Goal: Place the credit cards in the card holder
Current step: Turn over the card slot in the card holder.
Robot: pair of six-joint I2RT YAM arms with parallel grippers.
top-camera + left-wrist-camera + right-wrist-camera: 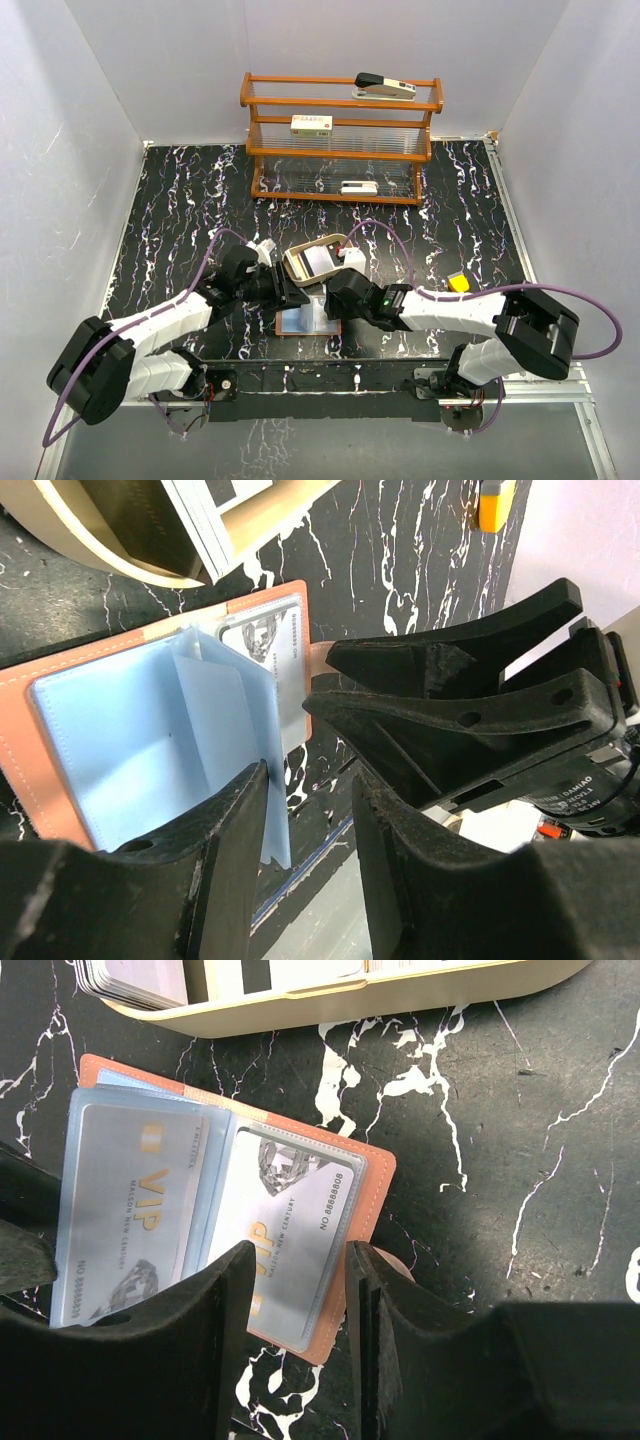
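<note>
The card holder (305,322) lies open on the black marble table, reddish-brown leather (376,1174) with bluish pockets. In the right wrist view, a silvery VIP credit card (125,1210) sits in a left pocket and another (295,1225) in the right one. My right gripper (300,1255) stands open over the holder's near right corner, gripping nothing. My left gripper (310,780) is open at the holder's other side. A raised blue pocket leaf (265,780) rests against its left finger. More credit cards (130,980) are stacked in the tray.
A tan oval tray (290,262) sits just behind the holder. A wooden rack (340,140) at the back carries white boxes and a stapler (385,88). A small yellow object (459,283) lies to the right. The two grippers (312,296) nearly touch.
</note>
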